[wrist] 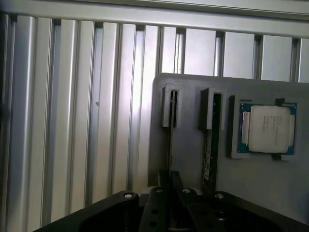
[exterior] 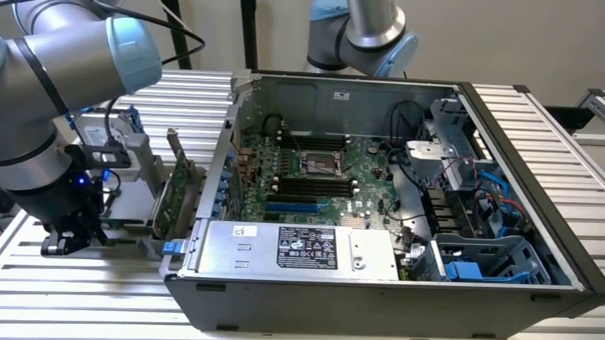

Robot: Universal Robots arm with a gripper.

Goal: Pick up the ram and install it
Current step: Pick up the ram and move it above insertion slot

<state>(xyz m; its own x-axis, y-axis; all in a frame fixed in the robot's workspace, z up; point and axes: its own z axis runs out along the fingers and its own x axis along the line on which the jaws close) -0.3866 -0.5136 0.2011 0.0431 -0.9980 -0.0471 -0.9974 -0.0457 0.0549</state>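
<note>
Two ram sticks (wrist: 208, 154), one processor (wrist: 268, 128), one computer case (exterior: 378, 290), one expansion card (exterior: 180, 195)

The ram (wrist: 171, 137), a long, thin, dark circuit-board stick, is seen edge-on. It is stood upright on its long edge in a narrow slot of a flat grey holder (wrist: 193, 87). One end is seated in a small raised block and the other is met by the gripper (wrist: 170, 183), which is centred over it. Whether it is gripped cannot be told. A second stick (wrist: 208, 154), dark green with a pale label, is stood parallel just beside it in the neighbouring slot. In the exterior view this spot is placed at about 9 o'clock from the open computer case (exterior: 378, 301), on the slatted metal table (exterior: 95, 301).
</note>
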